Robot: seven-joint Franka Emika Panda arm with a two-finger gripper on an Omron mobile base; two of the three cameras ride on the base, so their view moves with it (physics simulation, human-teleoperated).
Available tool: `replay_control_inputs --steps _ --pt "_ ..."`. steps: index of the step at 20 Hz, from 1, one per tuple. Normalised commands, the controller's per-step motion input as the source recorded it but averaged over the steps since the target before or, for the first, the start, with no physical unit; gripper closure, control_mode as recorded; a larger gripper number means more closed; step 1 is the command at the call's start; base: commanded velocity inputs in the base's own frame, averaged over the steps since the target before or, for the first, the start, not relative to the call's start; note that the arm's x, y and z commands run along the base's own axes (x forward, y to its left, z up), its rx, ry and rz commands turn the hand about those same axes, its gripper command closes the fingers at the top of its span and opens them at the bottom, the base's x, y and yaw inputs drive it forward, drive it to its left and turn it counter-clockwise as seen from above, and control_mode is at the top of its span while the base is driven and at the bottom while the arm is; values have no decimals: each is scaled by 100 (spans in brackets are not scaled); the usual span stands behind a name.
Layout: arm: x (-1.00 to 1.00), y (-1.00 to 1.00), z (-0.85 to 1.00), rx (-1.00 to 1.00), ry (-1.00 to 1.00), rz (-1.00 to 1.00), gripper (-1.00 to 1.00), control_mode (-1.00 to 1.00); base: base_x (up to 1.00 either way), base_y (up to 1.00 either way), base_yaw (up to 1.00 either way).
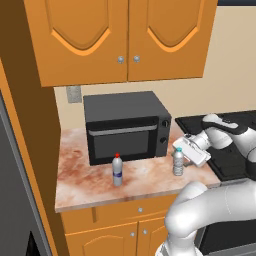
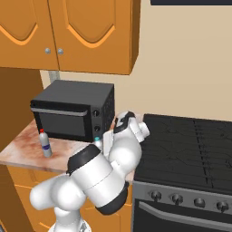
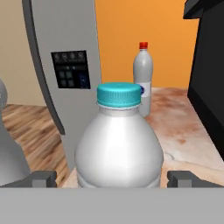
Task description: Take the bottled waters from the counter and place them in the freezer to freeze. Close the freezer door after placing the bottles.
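Note:
Two bottled waters stand on the reddish marbled counter (image 1: 85, 186) in front of the microwave. The red-capped bottle (image 1: 117, 170) (image 2: 45, 144) (image 3: 142, 76) stands alone to the left. The light-blue-capped bottle (image 1: 178, 161) (image 3: 118, 144) stands upright at the counter's right end. My gripper (image 1: 183, 154) (image 3: 112, 178) comes at it from the right, level with the bottle. Its jaws are open, with one fingertip (image 3: 43, 178) on each side of the bottle and a gap to it on both sides. The freezer and the freezer door are only partly in view.
A black microwave (image 1: 127, 127) (image 2: 74, 111) stands at the back of the counter. A black stovetop (image 1: 235, 160) (image 2: 190, 149) adjoins the counter on the right. Orange wall cabinets (image 1: 120, 40) hang overhead. A grey fridge-freezer door with a dark dispenser panel (image 3: 70, 70) rises beyond the counter's left end.

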Motion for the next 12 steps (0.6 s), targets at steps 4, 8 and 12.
replay_control_inputs --steps 4,8,12 --pt "0 4 0 0 2 0 100 -100 0 0 0" --pt "0 0 0 0 1 0 100 -100 0 0 0" --pt "0 -2 0 0 1 0 100 -100 0 0 0"
